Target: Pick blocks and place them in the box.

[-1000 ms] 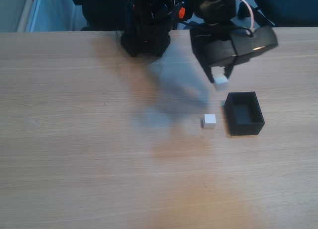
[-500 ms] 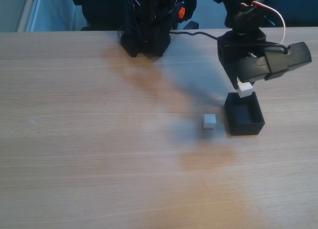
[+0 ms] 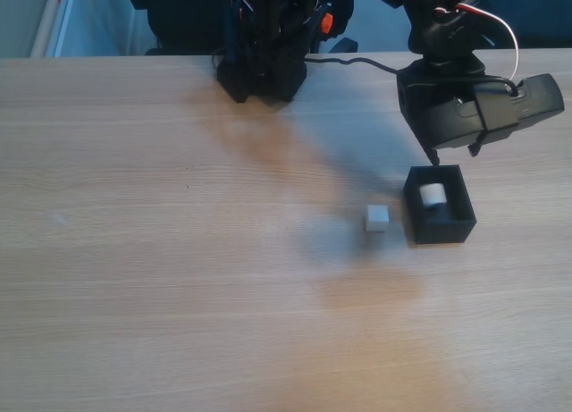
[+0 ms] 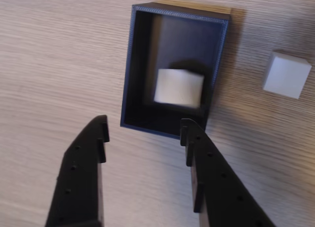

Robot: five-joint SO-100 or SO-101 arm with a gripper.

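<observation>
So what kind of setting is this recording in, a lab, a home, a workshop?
Probably a desk or hobby bench, though little of the room shows: a light wood-grain table, a small black arm base with loose wiring at its far edge, and just a black box and white cubes as props.

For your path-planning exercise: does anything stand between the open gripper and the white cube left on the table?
Nothing visible does. The cube sits alone on bare table beside the box; the gripper hangs open above the box.
</observation>
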